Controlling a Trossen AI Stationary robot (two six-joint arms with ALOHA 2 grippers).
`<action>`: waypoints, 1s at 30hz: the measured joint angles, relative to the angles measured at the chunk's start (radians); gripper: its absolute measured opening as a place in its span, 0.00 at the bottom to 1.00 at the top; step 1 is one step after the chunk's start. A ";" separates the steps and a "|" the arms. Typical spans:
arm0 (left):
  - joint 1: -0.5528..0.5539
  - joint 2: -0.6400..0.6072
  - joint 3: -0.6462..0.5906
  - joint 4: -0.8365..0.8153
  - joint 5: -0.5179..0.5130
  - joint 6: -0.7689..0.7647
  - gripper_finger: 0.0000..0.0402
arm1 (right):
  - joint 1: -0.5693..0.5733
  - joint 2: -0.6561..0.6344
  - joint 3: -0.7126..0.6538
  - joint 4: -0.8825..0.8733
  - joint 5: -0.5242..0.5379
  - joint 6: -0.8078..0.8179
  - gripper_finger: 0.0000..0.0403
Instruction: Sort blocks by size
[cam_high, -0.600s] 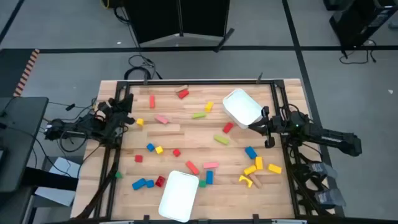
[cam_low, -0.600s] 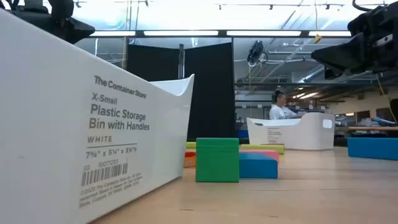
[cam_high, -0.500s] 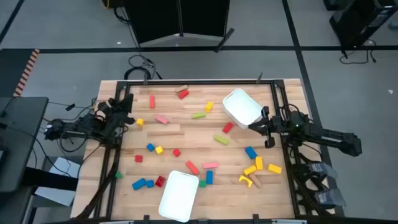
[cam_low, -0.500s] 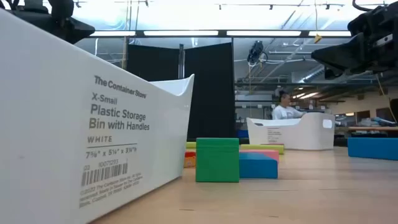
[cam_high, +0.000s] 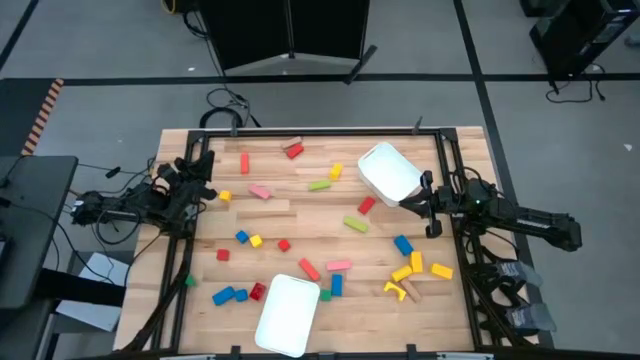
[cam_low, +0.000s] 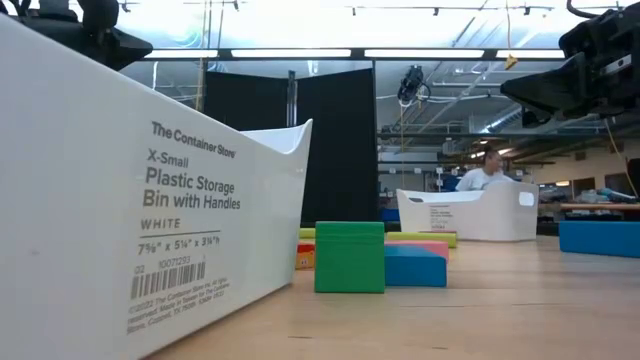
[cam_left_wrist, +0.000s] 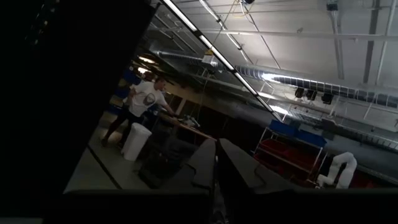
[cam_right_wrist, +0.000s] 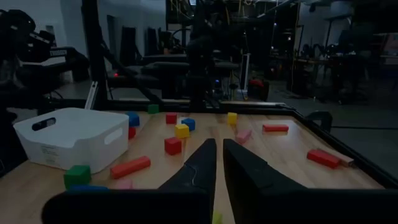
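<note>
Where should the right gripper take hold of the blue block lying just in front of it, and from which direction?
Come straight down on the blue block and pinch its two long sides, probably at the middle. It lies flat and slanted on the table, so turn the wrist to match. Its flanks look free; the yellow pieces sit beyond one end. The right gripper is nearby.

Two white trays (cam_high: 390, 172) (cam_high: 288, 314) (one labelled); a person (cam_low: 487, 172) behind.
</note>
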 joint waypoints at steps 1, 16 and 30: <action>0.000 0.000 0.000 0.000 0.000 0.000 0.06 | 0.000 0.000 0.000 0.000 0.000 0.000 0.10; 0.000 0.000 0.000 0.000 0.000 0.000 0.06 | 0.000 0.000 0.000 0.000 0.000 0.000 0.11; 0.000 0.000 0.000 -0.003 0.000 0.000 0.06 | -0.009 0.018 0.027 0.519 0.247 0.462 0.11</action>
